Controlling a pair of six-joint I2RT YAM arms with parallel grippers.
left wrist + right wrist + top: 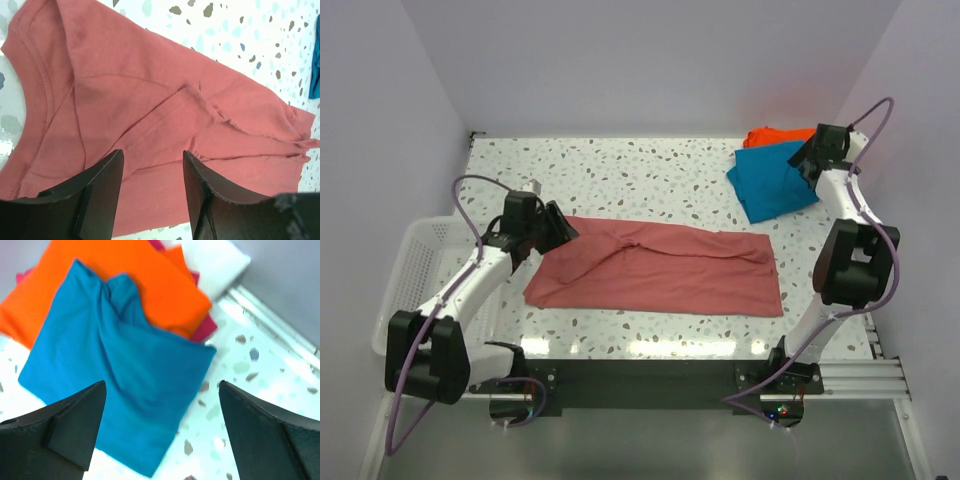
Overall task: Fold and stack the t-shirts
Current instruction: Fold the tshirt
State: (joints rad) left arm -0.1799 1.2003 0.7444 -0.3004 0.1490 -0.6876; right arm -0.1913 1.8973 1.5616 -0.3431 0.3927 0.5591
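Lying across the middle of the speckled tabletop (pixel 620 170) is the red shirt (pixel 660 270), folded into a long band with creases running along it. In the left wrist view its collar (pixel 30 75) shows at one end and a sleeve hem is folded over the body (pixel 150 100).

The left pincer (pixel 555 225) hangs over the collar end of this shirt. Its jaws stand moderately apart (pixel 152 157) and nothing is between them.

A pile of shirts sits in the far right corner. The teal shirt (pixel 772 180) is on top, folded roughly square and a little rumpled (pixel 115 375). It half covers the orange shirt (pixel 775 135), which is also folded (pixel 115 275). A magenta shirt (pixel 205 330) peeks out from under the orange one at its edges.

The right pincer (pixel 810 160) hangs above the teal shirt with its jaws spread wide (pixel 162 385), gripping nothing.

A white mesh basket (pixel 420 260) stands at the left edge of the tabletop, beside the left arm. The arm crosses part of it, and what lies inside cannot be told.
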